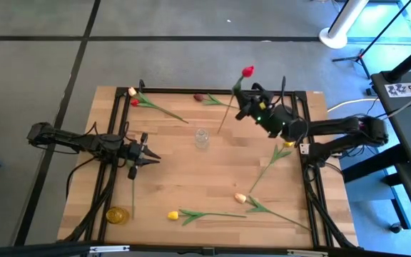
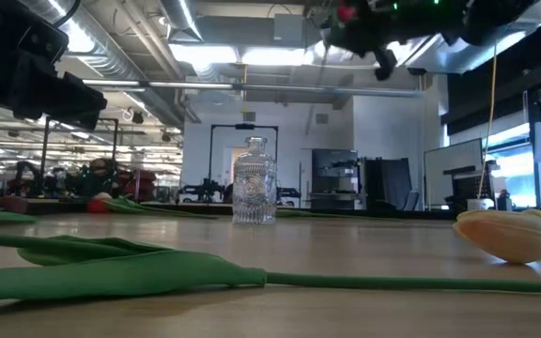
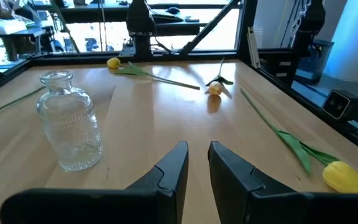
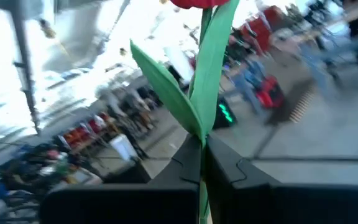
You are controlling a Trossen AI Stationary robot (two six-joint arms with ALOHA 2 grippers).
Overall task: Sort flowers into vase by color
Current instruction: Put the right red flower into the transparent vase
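Right gripper (image 1: 242, 102), clamped on the long green stem of a red artificial tulip (image 1: 247, 71), should steer its stem-tip into the clear glass vase's (image 1: 202, 138) narrow neck.

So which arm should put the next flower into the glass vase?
Right. Its end effector is shut on the red tulip, lifted above the table near the vase. The left end effector is near the vase too, but holds nothing.
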